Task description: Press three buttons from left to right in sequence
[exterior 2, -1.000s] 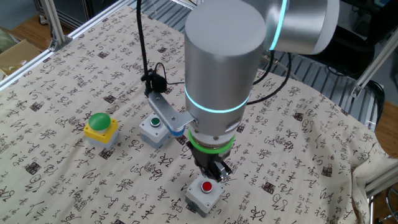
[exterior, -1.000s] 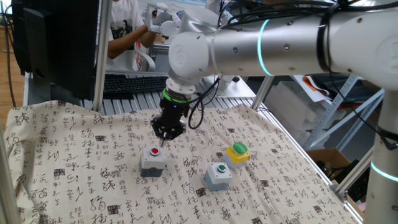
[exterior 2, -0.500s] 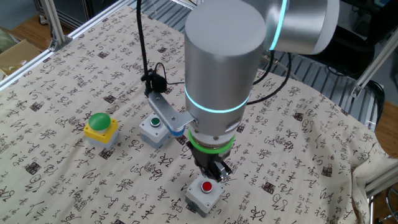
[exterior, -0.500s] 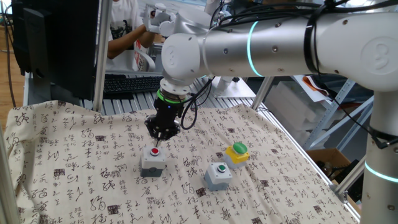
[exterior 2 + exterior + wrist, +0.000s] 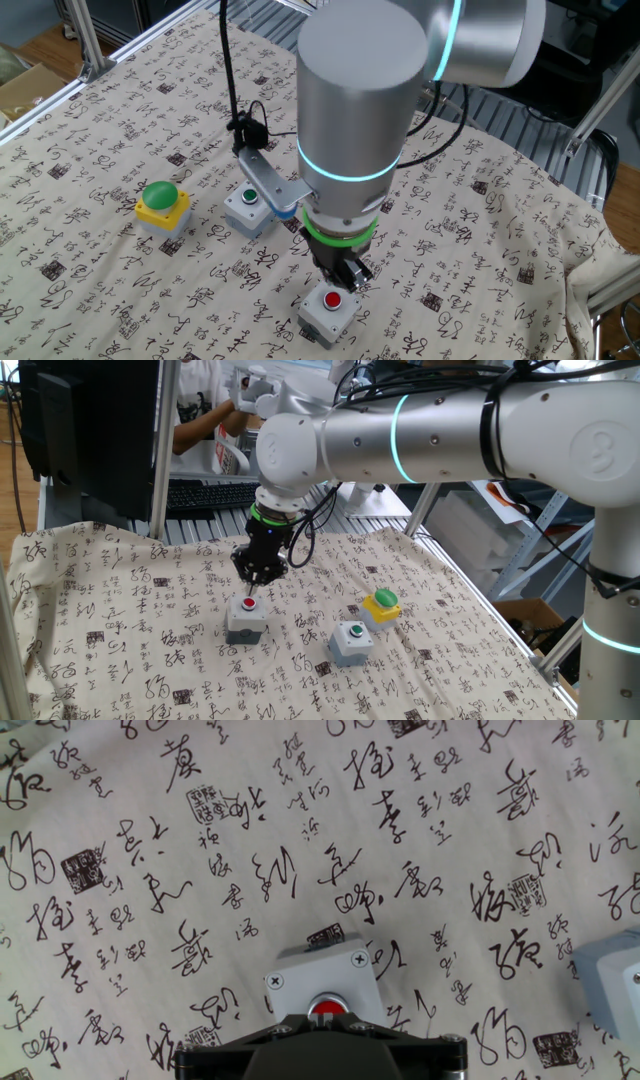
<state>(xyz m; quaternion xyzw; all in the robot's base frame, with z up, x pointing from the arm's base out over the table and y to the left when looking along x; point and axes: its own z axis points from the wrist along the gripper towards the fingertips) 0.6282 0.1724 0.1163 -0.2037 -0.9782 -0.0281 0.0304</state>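
Observation:
Three button boxes stand on the printed cloth. The grey box with the red button [image 5: 247, 616] is on the left, the grey box with the green button [image 5: 351, 641] is in the middle, and the yellow box with the green-yellow dome [image 5: 382, 606] is on the right. My gripper [image 5: 251, 587] points down right over the red button [image 5: 333, 300], its tips just above or touching the cap. In the hand view the fingertips [image 5: 322, 1016] meet at the red button [image 5: 326, 1008], shut on nothing. The box with the green button [image 5: 612, 982] shows at the right edge.
The patterned cloth [image 5: 120, 630] covers the table, with folds at its edges. A keyboard [image 5: 205, 493] and a person [image 5: 200, 405] are behind the table. A metal post [image 5: 162, 450] stands at the back left. A cable [image 5: 232, 90] hangs near the green-button box [image 5: 249, 207].
The gripper moved a little left and down, from beside the red button box to right over the red button. It has barely moved in the last half second.

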